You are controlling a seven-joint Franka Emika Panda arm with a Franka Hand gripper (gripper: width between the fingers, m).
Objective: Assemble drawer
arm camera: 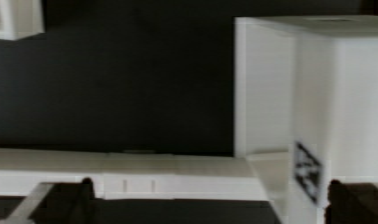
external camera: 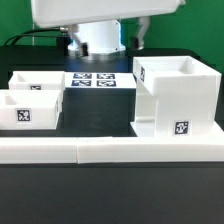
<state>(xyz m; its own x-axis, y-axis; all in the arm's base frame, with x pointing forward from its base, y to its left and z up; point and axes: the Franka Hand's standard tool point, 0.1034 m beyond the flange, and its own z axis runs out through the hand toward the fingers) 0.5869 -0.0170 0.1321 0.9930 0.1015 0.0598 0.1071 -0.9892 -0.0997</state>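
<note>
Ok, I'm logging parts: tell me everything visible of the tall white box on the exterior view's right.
The tall white box looks like smooth plastic. It stands upright on the black table, at the exterior view's right, open on top with thin walls and a hollow inside. A marker tag sits low on its front. Its base appears to meet the white rail.

The arm [external camera: 97, 38] is glossy white, rounded below a broad pale housing [external camera: 100, 10] (faintly blue-tinted), with perhaps dark cables [external camera: 143, 38] beside it. Its fingers [arm camera: 65, 203] are pale grey with black pads.
</note>
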